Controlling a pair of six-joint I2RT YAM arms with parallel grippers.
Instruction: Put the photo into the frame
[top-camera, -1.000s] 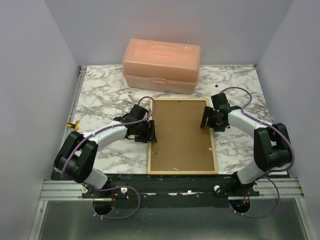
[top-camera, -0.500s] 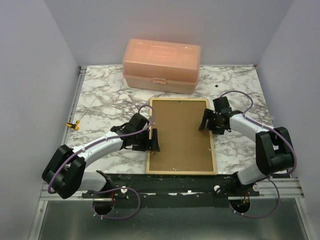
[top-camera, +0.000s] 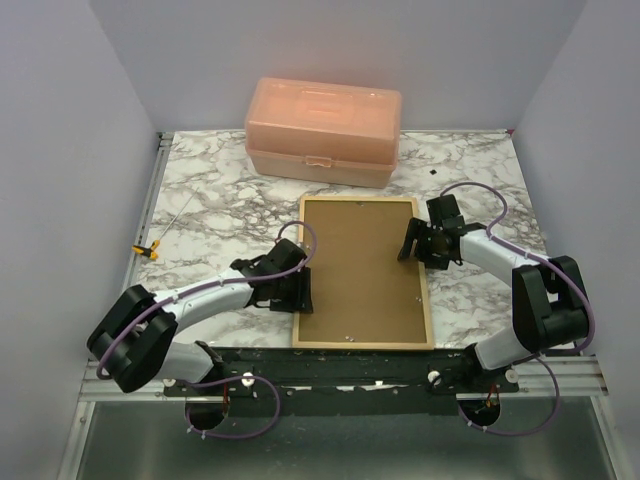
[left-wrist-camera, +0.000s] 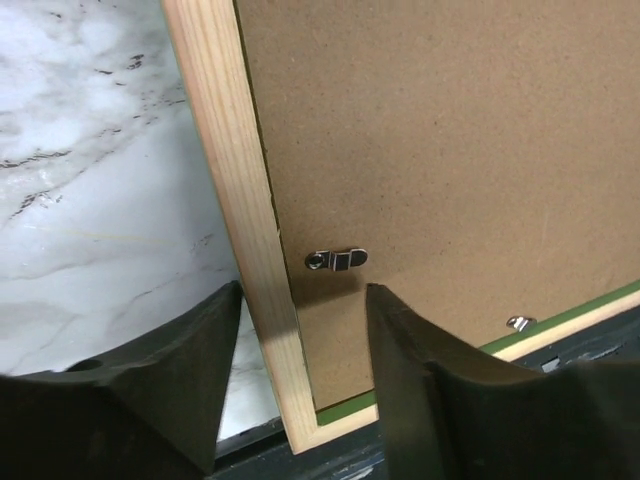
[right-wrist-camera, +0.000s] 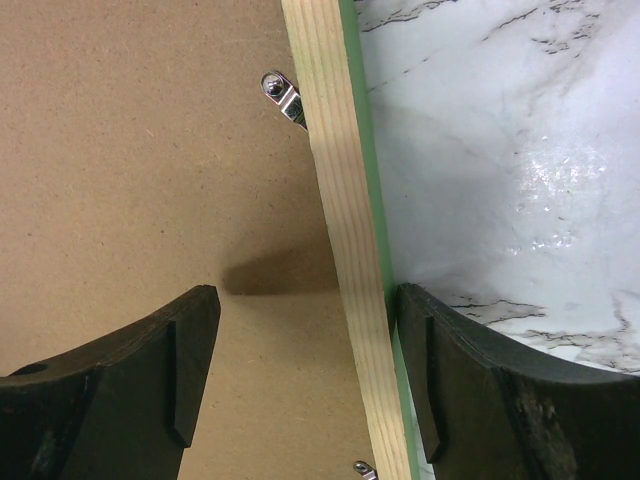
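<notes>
Plain pale lavender walls (top-camera: 60, 150) are enclosing the marble-patterned table (top-camera: 200, 190) on three sides. Diffuse light is falling evenly, casting only soft shadows. An aluminium rail (top-camera: 130, 375) is running along the near edge; below it, possibly a grey floor (top-camera: 330, 450) is showing.

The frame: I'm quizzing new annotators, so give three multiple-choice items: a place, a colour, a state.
1. The peach box stands: A) on the frame B) beyond the frame's far end C) left of the frame
2. The frame's upturned rails are: A) pale wood B) black C) red
3. The left end effector is: A) shut on the box B) shut tight, holding nothing C) open, astride the frame's left rail
Answers: B, it sits past the far rail; A, bare wood faces up; C, fingers flank the rail with gaps.
</notes>
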